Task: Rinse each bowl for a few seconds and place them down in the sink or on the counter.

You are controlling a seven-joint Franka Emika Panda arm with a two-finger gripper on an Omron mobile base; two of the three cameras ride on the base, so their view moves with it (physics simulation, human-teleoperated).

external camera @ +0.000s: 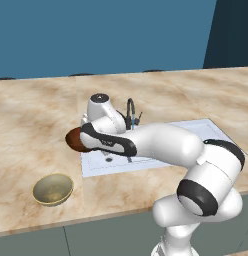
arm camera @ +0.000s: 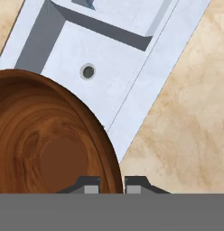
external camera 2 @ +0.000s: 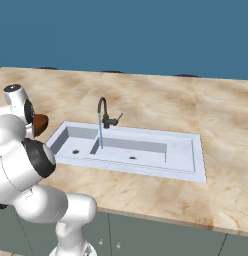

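Observation:
The dark reddish-brown bowl hangs in my gripper, whose two fingertips are shut on its rim, one inside and one outside. From the left base view the brown bowl is held above the counter by the sink's left end, just under my hand. A sliver of the same bowl peeks out behind my arm in the right base view. The pale olive-gold bowl rests upright on the counter near its front edge. The white two-basin sink has a dark faucet with a thin stream of water running.
The counter's front edge runs just below the gold bowl, with grey-green cabinet fronts under it. My own arm reaches across the sink's near rim. Wide bare counter lies right of the sink.

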